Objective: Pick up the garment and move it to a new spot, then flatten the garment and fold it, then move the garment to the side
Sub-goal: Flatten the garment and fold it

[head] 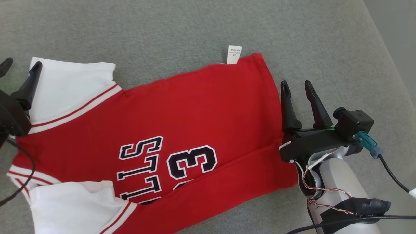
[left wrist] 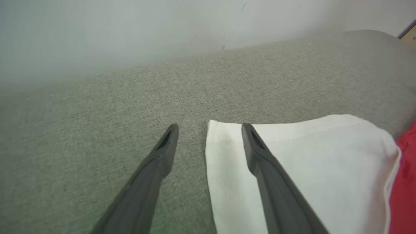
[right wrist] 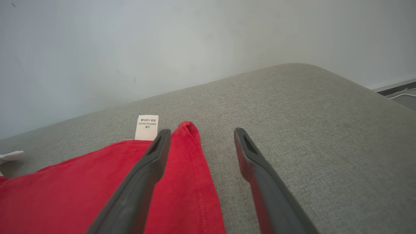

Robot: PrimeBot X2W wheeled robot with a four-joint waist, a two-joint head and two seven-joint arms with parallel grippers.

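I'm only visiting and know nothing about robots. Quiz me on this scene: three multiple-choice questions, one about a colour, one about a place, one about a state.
1. What colour are the garment's sleeves? A) blue B) white C) black
2. Where is the label? A) on a sleeve B) lying loose, apart from the garment C) at the red body's far edge
3. How is the right gripper? A) open, holding nothing B) shut on the garment C) shut on the label
Answers: B, both sleeves show white; C, it sticks out past the red edge; A, its fingers stand apart, gripping nothing.
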